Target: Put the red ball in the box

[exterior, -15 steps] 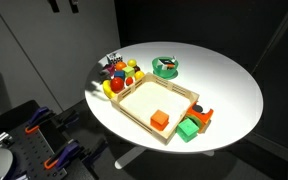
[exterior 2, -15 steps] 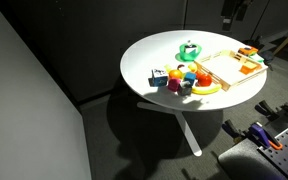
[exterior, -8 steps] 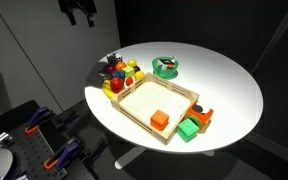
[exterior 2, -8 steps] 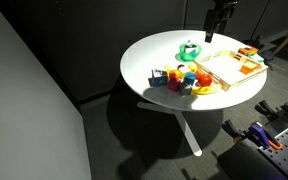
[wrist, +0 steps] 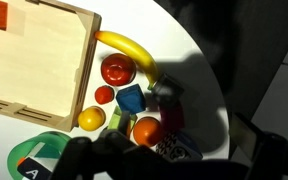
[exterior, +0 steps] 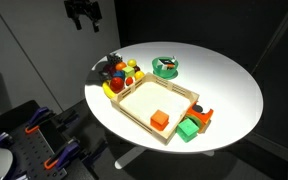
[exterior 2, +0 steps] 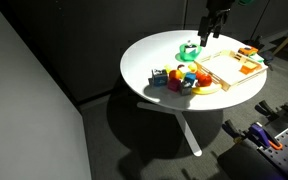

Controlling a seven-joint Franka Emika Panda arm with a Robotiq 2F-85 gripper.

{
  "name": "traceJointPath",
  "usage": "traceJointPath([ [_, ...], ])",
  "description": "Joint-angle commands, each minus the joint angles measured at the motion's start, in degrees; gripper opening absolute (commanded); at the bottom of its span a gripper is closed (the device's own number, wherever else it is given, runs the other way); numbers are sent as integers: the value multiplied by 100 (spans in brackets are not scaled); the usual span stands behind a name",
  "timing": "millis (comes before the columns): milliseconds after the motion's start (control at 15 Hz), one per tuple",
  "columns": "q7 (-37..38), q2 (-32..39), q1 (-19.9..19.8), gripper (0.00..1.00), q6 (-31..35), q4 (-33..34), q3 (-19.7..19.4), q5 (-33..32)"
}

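The red ball (wrist: 118, 69) is a glossy sphere in a cluster of toys (exterior: 122, 76) on the round white table, just outside a wall of the box. It lies next to a yellow banana (wrist: 124, 48). The box (exterior: 136, 113) is a shallow tray of light wood and holds an orange cube (exterior: 160, 121); it also shows in the wrist view (wrist: 44, 60) and in an exterior view (exterior 2: 224, 72). My gripper (exterior: 84, 14) hangs high in the air beyond the table edge near the cluster, empty, jaws apart. It also shows in an exterior view (exterior 2: 212, 22) and as dark shapes in the wrist view (wrist: 174, 165).
Around the ball lie a smaller red piece (wrist: 105, 94), a blue cube (wrist: 131, 98), a yellow ball (wrist: 91, 119) and an orange ball (wrist: 146, 130). A round green bowl (exterior: 166, 67) stands behind the box. A green block (exterior: 189, 130) lies outside the box's near corner.
My gripper has come down and moved closer to the table, toward the toy cluster. The toys and the box have not moved.
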Motion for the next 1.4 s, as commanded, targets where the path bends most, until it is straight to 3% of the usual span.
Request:
traceJointPath([
  [0,3,1,13,100,-14,14,-12,-1],
  [733,81,265,-212,100,13,-275,-249,-313],
  [1333,-361,821,-300,100,1311,-566,-376,-217],
])
